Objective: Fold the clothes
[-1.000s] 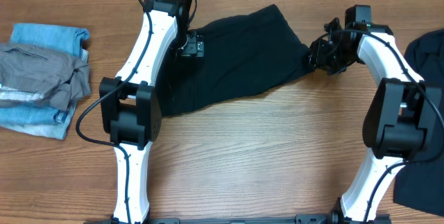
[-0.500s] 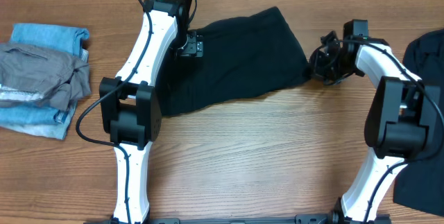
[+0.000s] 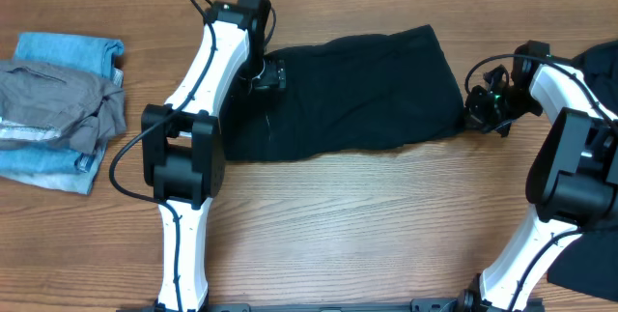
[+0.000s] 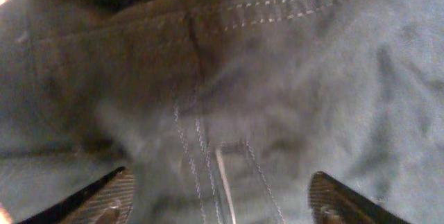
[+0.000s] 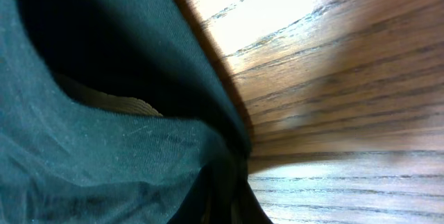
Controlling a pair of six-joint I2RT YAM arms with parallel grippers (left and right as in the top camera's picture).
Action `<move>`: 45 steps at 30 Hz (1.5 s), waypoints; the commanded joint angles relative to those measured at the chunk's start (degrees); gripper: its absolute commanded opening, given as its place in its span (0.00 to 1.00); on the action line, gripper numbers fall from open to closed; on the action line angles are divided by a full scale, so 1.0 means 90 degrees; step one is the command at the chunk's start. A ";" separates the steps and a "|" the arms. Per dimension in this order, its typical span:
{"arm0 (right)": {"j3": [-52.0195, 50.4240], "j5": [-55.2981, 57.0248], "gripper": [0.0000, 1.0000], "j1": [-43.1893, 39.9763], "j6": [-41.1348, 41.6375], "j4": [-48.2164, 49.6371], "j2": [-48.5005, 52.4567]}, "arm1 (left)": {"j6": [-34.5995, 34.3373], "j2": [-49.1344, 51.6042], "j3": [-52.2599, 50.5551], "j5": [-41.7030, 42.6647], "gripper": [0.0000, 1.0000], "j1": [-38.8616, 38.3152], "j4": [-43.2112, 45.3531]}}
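While the left gripper point(image 3: 266, 75) stands over the 9 o'clock end of the black shorts point(image 3: 357, 90) with its jaws spread wide and gripping nothing (only a stitched seam shows between them), that end looks unheld. The shorts lie flat toward the table's point(image 3: 338, 235) 12 o'clock side. At their 3 o'clock edge the right gripper point(image 3: 484, 110) appears to pinch gathered cloth, though its fingers are hidden. Any pull from that 1 grip could drag or bunch the whole garment.

Overhead is bright and sharp; left wrist blurs the dim shorts point(image 4: 291, 78); right wrist shows glare on the table point(image 5: 333, 78).
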 commanded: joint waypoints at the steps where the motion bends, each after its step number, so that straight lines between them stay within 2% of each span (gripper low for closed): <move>1: 0.0121 -0.0010 0.04 0.0228 0.0153 0.0000 -0.0211 | -0.0124 -0.0073 -0.0634 0.0117 0.61 0.0032 0.0466; 3: 0.0306 -0.0010 0.04 0.0350 0.0153 -0.0044 -0.0410 | -0.0124 -0.0070 -0.0702 0.0114 0.28 0.0032 0.0566; 5: 0.0508 -0.0007 0.04 0.0500 0.0148 -0.0143 -0.0826 | -0.0121 -0.0070 -0.0702 0.0063 0.17 0.0032 0.0646; 7: 0.0559 0.0141 0.04 0.0583 0.0129 -0.0250 -0.1161 | -0.0124 -0.0070 -0.0702 -0.0100 0.15 0.0032 0.0709; 10: 0.0559 0.0374 0.04 0.0644 0.0129 -0.0493 -0.1758 | -0.0117 -0.0070 -0.0702 -0.0240 0.18 0.0036 0.0726; 13: 0.0559 0.0376 0.04 0.0840 0.0102 -0.0663 -0.1955 | -0.0100 -0.0070 -0.0699 -0.0238 0.39 0.0044 0.0831; 15: 0.0559 0.0512 0.04 0.1209 -0.0083 -0.0695 -0.1957 | -0.0097 -0.0073 -0.0695 -0.0219 0.47 0.0112 0.0903; 17: 0.0559 0.0950 0.04 0.1608 -0.0087 -0.0699 -0.1957 | -0.0095 -0.0073 -0.0663 -0.0209 0.50 0.0165 0.0899; 22: 0.0559 0.1477 0.04 0.2492 -0.0141 -0.0702 -0.1957 | -0.0092 -0.0080 0.0107 0.0000 0.51 0.0168 0.0680; 26: 0.0559 0.1518 0.04 0.3058 -0.0748 -0.0750 -0.1957 | -0.0051 -0.0080 0.0699 0.0007 0.52 0.0168 0.0408; 31: 0.0559 0.1688 0.04 0.4036 -0.1268 -0.0911 -0.1957 | -0.0056 -0.0080 0.0763 0.0136 0.52 0.0396 0.0333; 34: 0.0542 0.2545 0.04 0.4624 -0.1428 -0.1297 -0.1955 | -0.0053 -0.0080 0.0760 0.0512 0.52 0.0741 0.0257; 45: 0.0102 0.2533 0.04 0.6130 -0.2322 -0.1018 -0.1936 | -0.0051 -0.0080 0.0760 0.0556 0.52 0.0964 0.0233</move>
